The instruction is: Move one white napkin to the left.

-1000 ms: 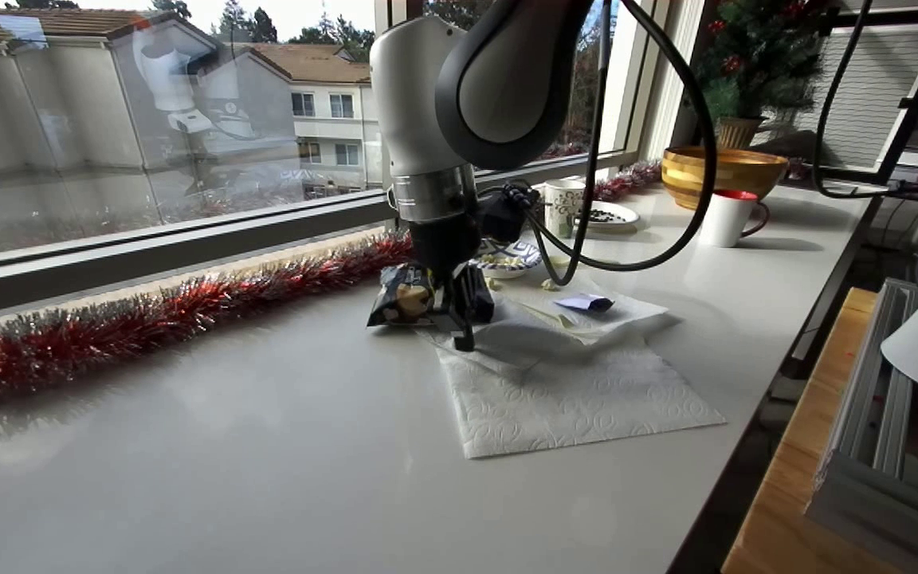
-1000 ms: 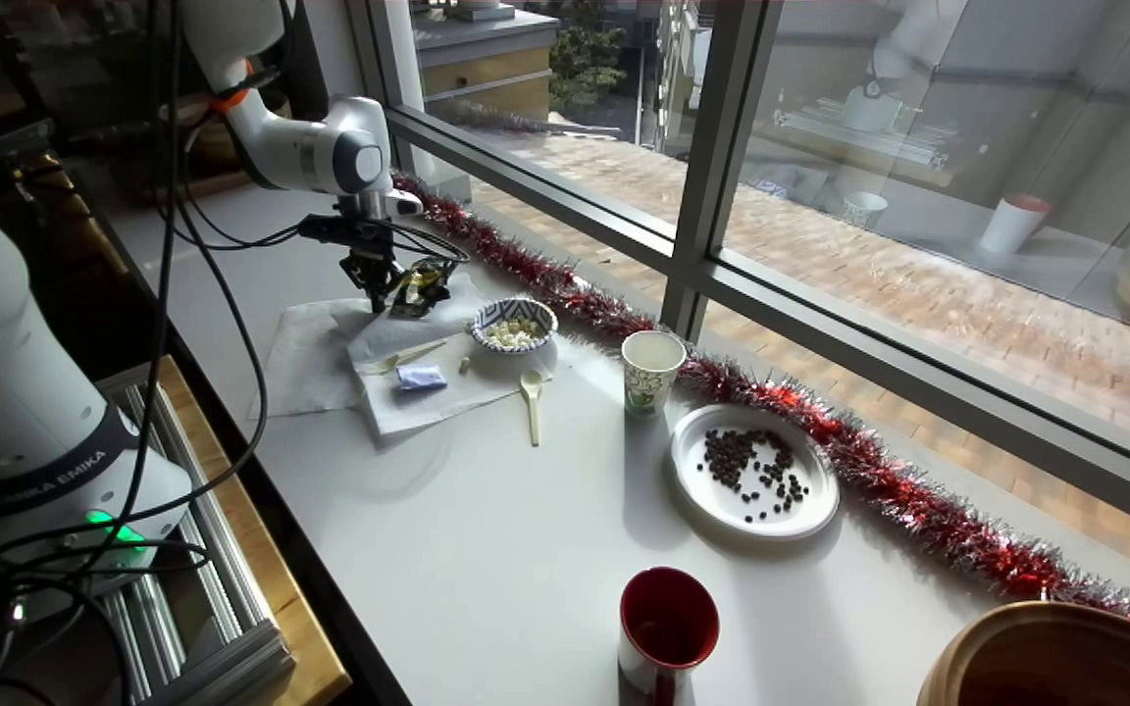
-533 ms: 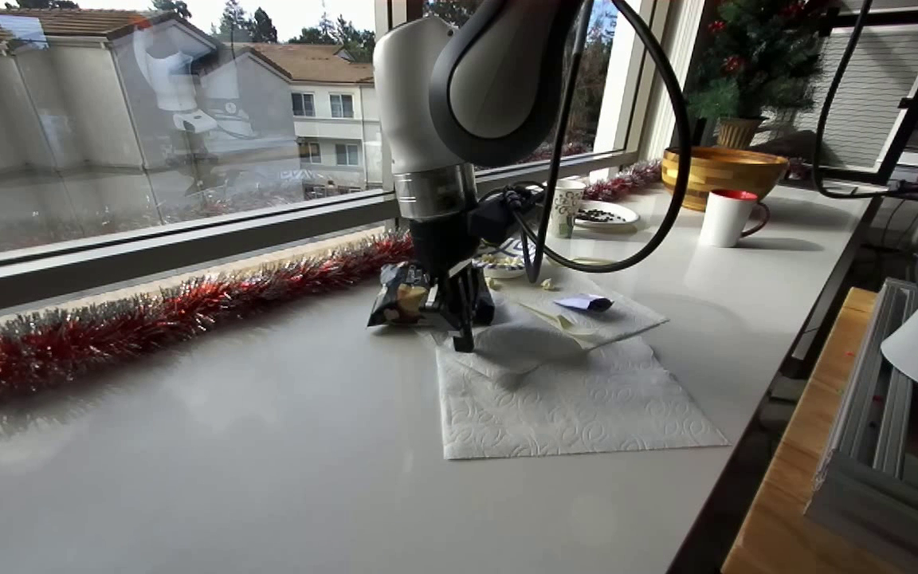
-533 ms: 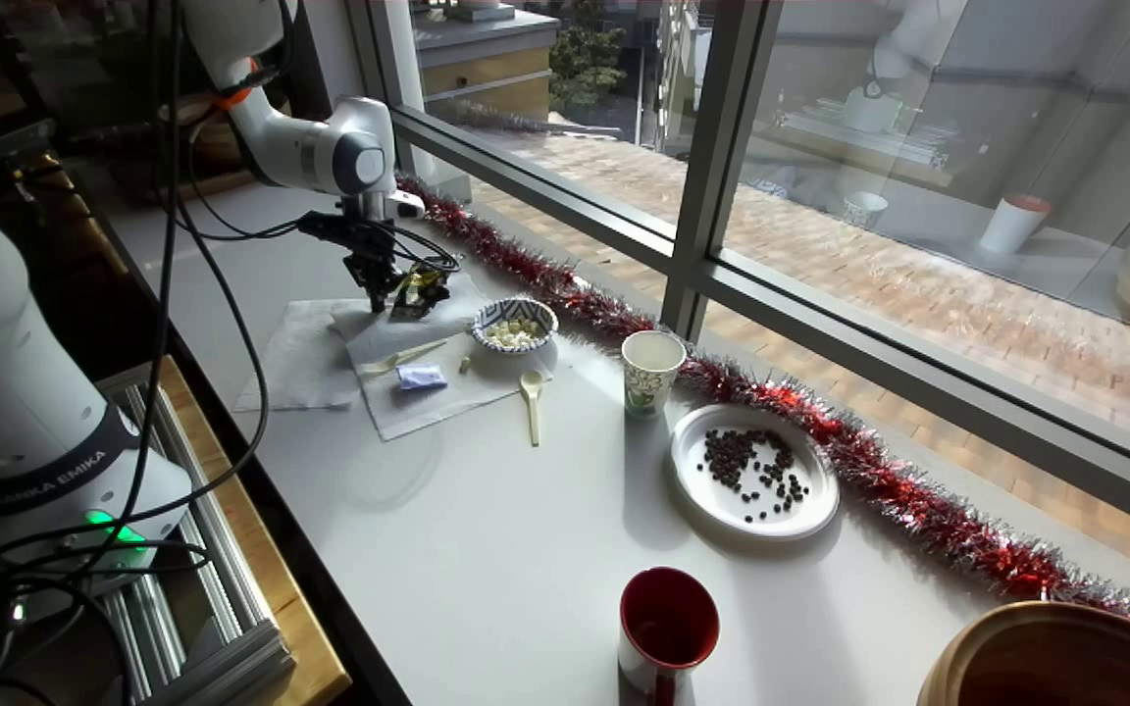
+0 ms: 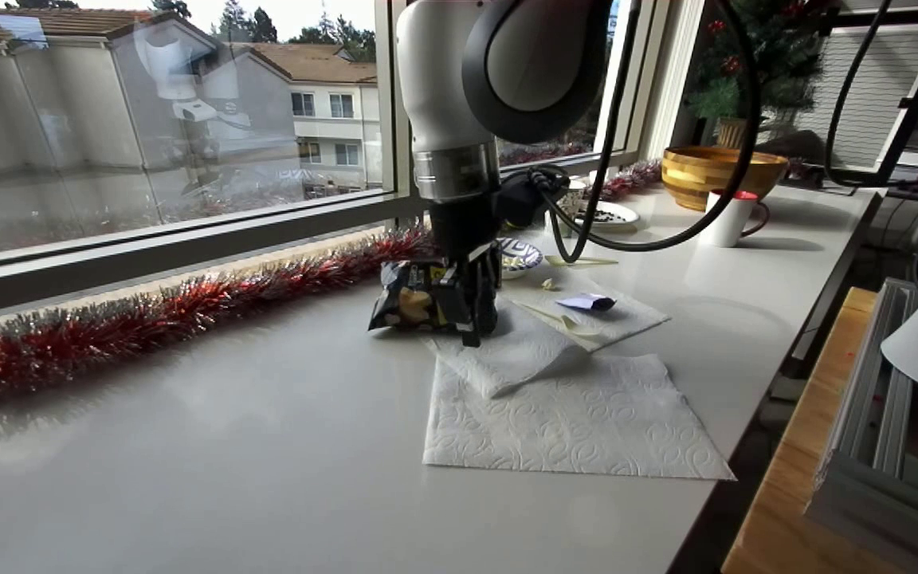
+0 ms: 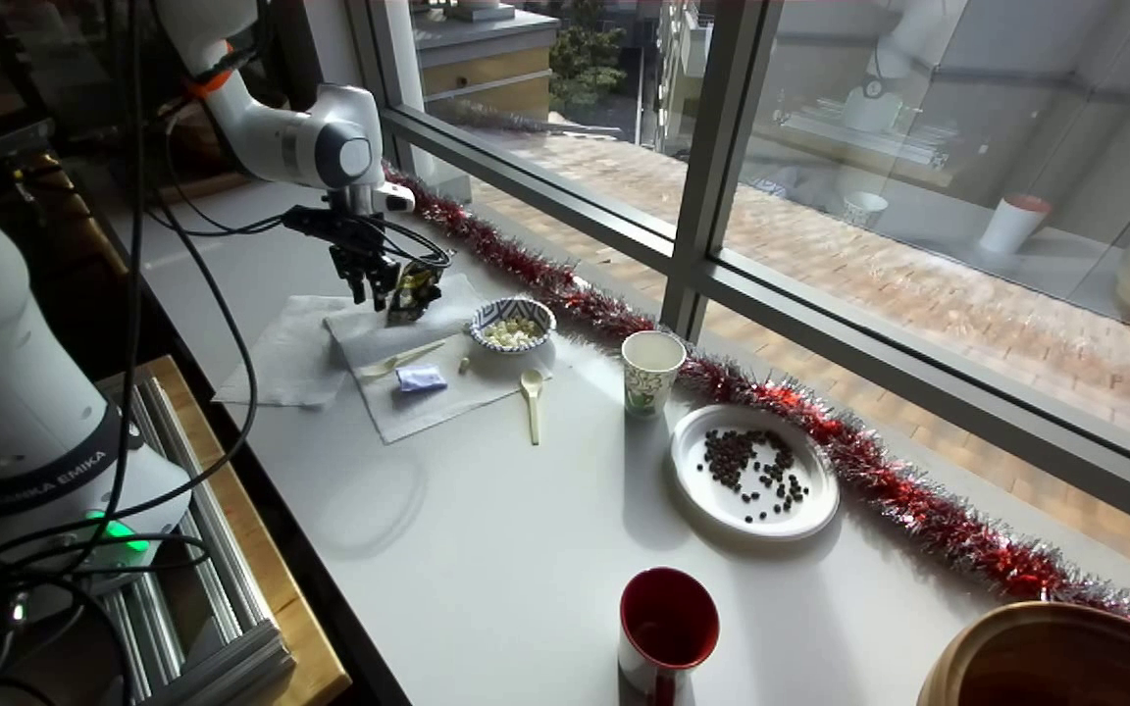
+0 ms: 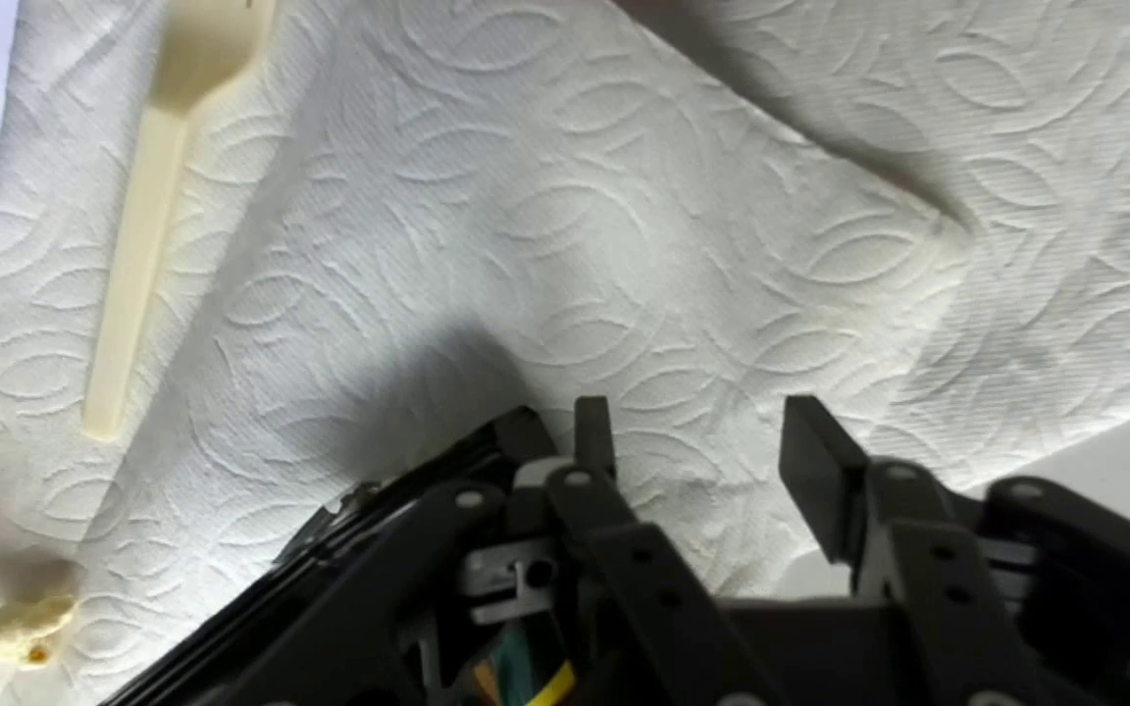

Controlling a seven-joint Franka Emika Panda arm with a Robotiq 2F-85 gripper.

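The white surface (image 6: 487,549) ran alongside the window (image 6: 948,186). A grey frame (image 6: 720,147) divided the window. Daylight entered through the window and produced shadows (image 6: 653,500) on the surface. A building (image 5: 335,130) stood outside.

- In an exterior view, the lower napkin (image 6: 295,353) is overlapped, toward three o'clock, by the upper napkin (image 6: 393,338).
- On the upper napkin, a packet (image 6: 422,378) is carried.
- From the bowl (image 6: 496,314), the plate (image 6: 707,495) is seen at four o'clock, the mug (image 6: 668,628) at five.
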